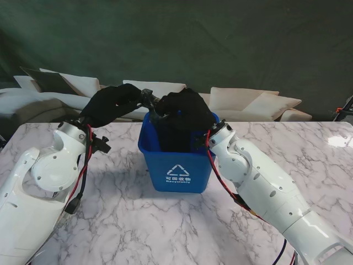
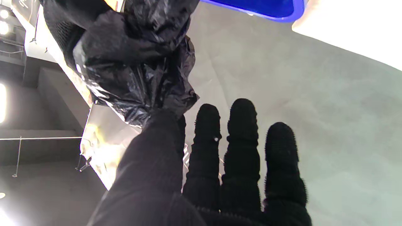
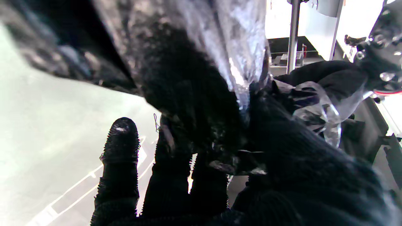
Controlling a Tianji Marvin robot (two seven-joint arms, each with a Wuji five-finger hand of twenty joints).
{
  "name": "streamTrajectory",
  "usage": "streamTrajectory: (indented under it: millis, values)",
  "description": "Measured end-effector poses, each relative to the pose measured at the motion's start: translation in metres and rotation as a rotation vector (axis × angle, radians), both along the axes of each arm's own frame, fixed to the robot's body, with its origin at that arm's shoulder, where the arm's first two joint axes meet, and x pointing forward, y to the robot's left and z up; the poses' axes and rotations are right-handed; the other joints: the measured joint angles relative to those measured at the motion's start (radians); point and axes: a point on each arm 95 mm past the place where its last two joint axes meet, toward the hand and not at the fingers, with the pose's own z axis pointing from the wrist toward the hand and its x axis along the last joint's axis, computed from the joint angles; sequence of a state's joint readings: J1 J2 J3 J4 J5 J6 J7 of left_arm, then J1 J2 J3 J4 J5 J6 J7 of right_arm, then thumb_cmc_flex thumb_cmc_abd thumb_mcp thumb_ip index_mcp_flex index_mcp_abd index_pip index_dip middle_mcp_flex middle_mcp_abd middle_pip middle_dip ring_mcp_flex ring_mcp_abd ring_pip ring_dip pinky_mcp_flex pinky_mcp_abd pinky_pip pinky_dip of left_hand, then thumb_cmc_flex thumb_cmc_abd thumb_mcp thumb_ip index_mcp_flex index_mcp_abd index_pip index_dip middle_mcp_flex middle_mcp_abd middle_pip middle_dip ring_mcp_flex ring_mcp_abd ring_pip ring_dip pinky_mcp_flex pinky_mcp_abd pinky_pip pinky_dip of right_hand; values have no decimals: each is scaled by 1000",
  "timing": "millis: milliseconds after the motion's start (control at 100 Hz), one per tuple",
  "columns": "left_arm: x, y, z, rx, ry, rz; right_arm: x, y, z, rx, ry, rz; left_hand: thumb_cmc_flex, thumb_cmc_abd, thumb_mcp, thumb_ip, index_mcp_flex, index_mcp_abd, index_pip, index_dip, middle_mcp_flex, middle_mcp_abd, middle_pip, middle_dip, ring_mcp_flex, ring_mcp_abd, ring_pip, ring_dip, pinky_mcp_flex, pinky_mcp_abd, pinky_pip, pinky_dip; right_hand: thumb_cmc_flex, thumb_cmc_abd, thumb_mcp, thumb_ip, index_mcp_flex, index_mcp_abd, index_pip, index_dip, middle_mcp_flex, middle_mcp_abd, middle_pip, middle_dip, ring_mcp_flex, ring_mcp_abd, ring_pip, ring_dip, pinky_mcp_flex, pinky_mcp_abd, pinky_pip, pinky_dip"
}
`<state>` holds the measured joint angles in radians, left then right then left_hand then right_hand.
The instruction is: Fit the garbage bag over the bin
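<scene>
A blue bin [image 1: 176,171] with a white recycling mark stands upright in the middle of the marble table. A black garbage bag [image 1: 175,132] hangs into it, its top bunched above the far rim. My left hand [image 1: 113,105], in a black glove, is raised left of the bin and pinches the bag's edge between thumb and forefinger [image 2: 163,125]; its other fingers are spread. My right hand [image 1: 190,107] is over the bin's mouth, shut on crumpled bag plastic [image 3: 245,94]. The bin's rim [image 2: 270,9] shows in the left wrist view. The bag hides part of the bin's inside.
The marble table [image 1: 110,221] spreads around the bin on all sides. White sofas and cushions [image 1: 248,102] line the room beyond the table's far edge, under a dark green backdrop.
</scene>
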<state>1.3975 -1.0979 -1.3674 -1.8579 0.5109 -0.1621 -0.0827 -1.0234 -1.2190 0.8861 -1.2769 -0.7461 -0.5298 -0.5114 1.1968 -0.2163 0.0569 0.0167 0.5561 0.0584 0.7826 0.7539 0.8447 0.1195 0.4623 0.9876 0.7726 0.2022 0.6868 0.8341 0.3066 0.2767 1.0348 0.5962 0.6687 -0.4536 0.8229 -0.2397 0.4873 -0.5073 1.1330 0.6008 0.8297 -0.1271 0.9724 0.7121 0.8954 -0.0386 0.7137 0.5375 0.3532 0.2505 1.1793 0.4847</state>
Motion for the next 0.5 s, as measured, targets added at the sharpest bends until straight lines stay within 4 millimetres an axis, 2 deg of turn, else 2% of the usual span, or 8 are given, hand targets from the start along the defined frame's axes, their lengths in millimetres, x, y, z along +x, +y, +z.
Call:
streamTrajectory:
  millis: [100, 330, 420, 460, 500]
  values:
    - [0, 1, 4, 0, -12, 2, 1, -1, -1, -9, 9, -12, 0, 0, 0, 0, 22, -5, 8, -8, 16, 0, -1, 0, 0, 3, 7, 0, 0, 0, 0, 0, -40, 0, 0, 0, -21, 20, 11, -35, -6, 0, 0, 0, -2, 0, 0, 0, -3, 0, -5, 0]
    - [0, -4, 11, 9, -5, -28, 1, -1, -1, -11, 8, -16, 1, 0, 10, 0, 22, -5, 28, -8, 16, 0, -1, 0, 25, 7, 21, 0, 10, 0, 1, 0, -25, 12, 1, 0, -16, 22, 12, -46, -4, 0, 0, 0, -3, 0, 0, 0, -4, 0, -5, 0]
    - [0, -6, 12, 8, -7, -33, 2, -2, -2, -20, 24, -15, 1, 0, 14, 0, 22, -5, 30, -4, 16, 0, -1, 1, 25, 7, 22, 0, 12, 0, 1, -1, -89, 12, -11, 0, -32, 44, 13, -58, -20, 1, 0, -1, -30, 0, -2, 0, -13, 1, -7, 0]
    - [0, -6, 12, 6, -6, -35, 2, -2, -2, -23, 31, -18, 1, 0, 22, 0, 22, -4, 30, -3, 16, 0, -1, 1, 25, 7, 22, 0, 12, 0, 1, -1, -89, 12, -11, 0, -32, 44, 13, -59, -17, 1, 0, -2, -30, 0, -2, 0, -14, 1, -7, 0]
    - [0, -6, 12, 3, -1, -40, 2, -2, -2, -21, 34, -22, 1, 0, 24, 0, 22, -1, 30, -3, 16, 0, -1, 1, 25, 7, 22, 0, 12, 0, 1, -1, -40, 26, -8, 0, -16, 45, 13, -59, -14, 1, 0, -2, -30, 0, -2, 0, -14, 1, -7, 0]
